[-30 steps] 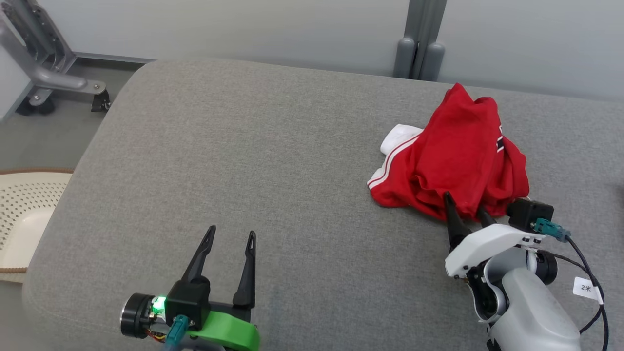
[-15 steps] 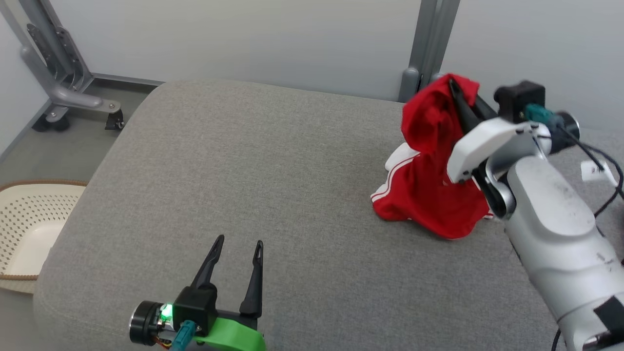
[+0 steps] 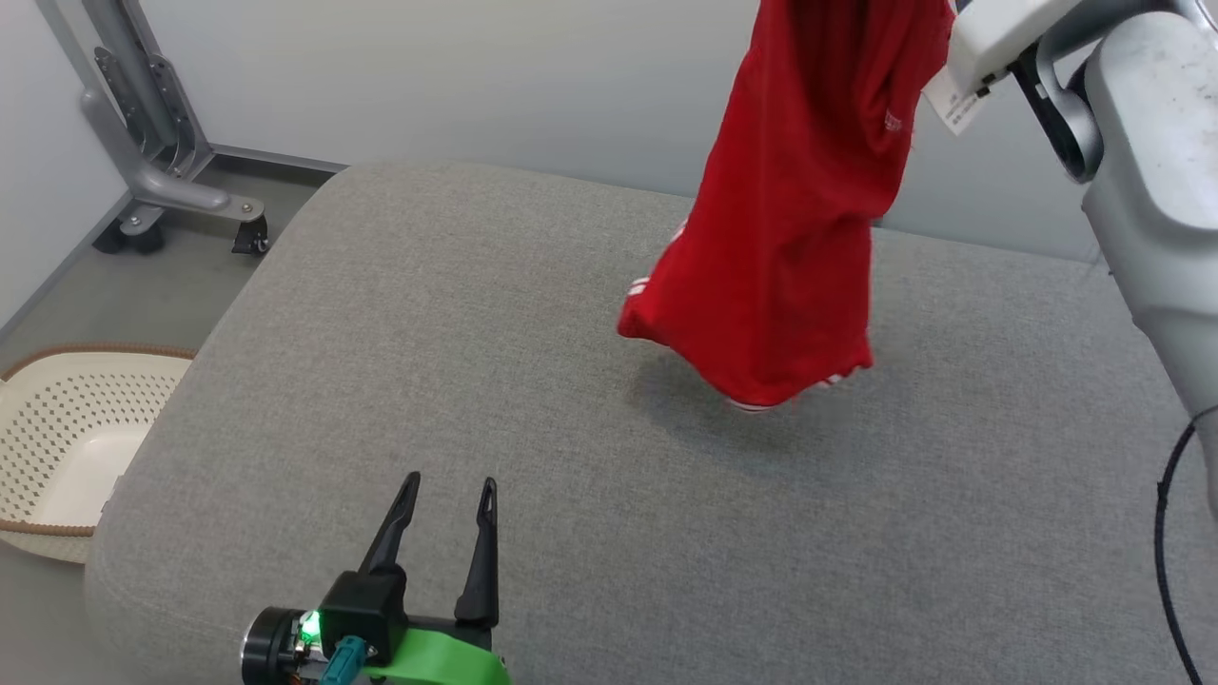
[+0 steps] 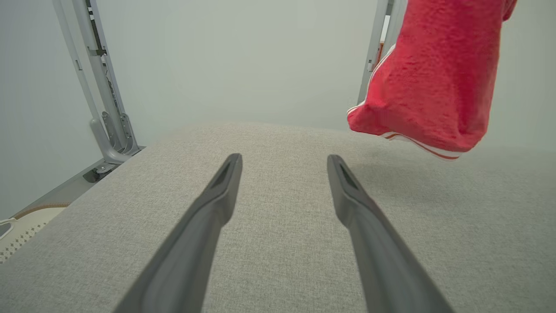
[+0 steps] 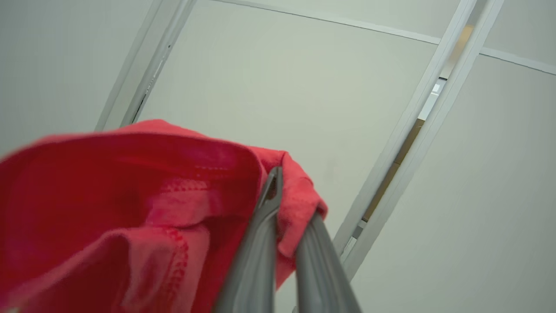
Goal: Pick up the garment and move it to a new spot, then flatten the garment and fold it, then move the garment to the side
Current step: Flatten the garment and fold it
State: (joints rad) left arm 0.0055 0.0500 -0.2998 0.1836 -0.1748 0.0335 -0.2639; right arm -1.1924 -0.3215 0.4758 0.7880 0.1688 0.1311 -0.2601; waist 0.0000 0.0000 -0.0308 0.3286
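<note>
The garment [image 3: 799,219] is red with white stripes at its hem. It hangs in the air over the far part of the grey cushion [image 3: 533,400], its lowest edge just above the fabric. My right gripper [image 5: 293,198] is shut on a fold of the garment [image 5: 143,208] at its top; in the head view the pale right arm [image 3: 1132,124] reaches up at the upper right. My left gripper [image 3: 447,495] rests low at the near edge, open and holding nothing, its fingers [image 4: 217,204] pointing toward the hanging garment [image 4: 434,78].
A cream perforated basket [image 3: 57,447] stands on the floor to the left of the cushion. A grey metal stand on wheels [image 3: 162,181] is at the far left by the wall. A black cable [image 3: 1170,533] hangs by the right arm.
My right gripper has shut on the garment and lifted it off the cushion, carrying it up and to the left. The head camera has tilted up a little. The left gripper has stayed put.
</note>
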